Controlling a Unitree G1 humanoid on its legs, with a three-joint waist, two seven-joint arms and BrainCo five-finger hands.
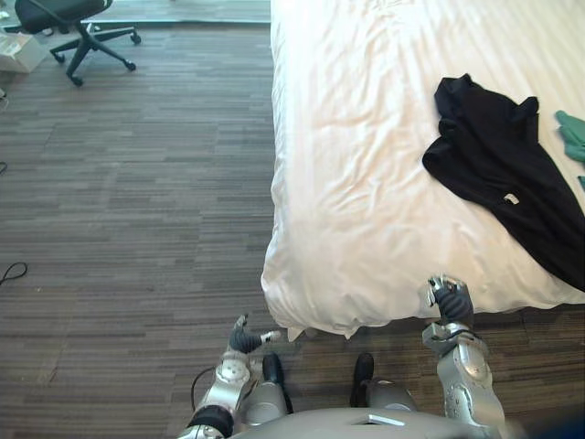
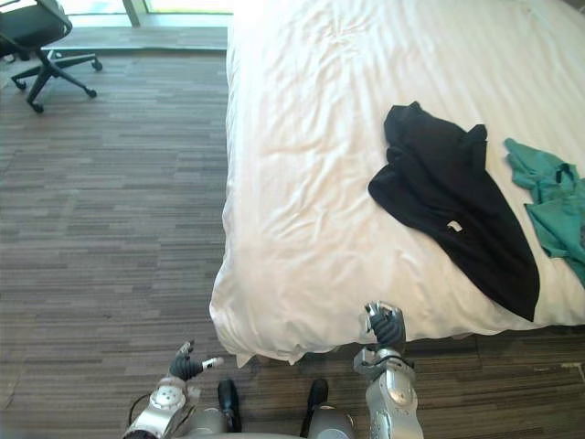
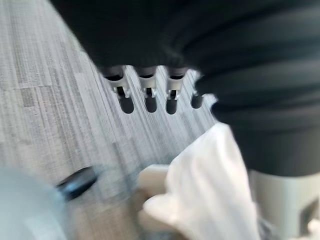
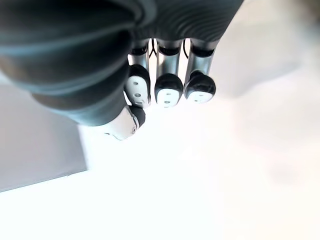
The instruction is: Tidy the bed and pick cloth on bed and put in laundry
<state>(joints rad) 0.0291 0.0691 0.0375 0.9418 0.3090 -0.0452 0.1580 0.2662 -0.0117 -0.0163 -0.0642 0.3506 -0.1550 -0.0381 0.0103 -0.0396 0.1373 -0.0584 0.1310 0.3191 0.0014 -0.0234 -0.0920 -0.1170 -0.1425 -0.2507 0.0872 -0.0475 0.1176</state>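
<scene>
A black garment point(image 1: 498, 160) lies spread on the right half of the white bed point(image 1: 366, 183). A teal garment point(image 2: 553, 206) lies crumpled by the bed's right edge. My right hand point(image 1: 448, 299) hovers at the bed's near edge, below the black garment and apart from it. Its fingers point(image 4: 167, 92) are curled in over the white duvet and hold nothing. My left hand point(image 1: 245, 339) hangs low over the floor just left of the bed's near corner point(image 3: 205, 195), fingers point(image 3: 147, 100) relaxed and empty.
Dark wood-look floor point(image 1: 137, 201) stretches to the left of the bed. A black office chair point(image 1: 73, 27) on wheels stands at the far left, with a pale box point(image 1: 18, 50) beside it.
</scene>
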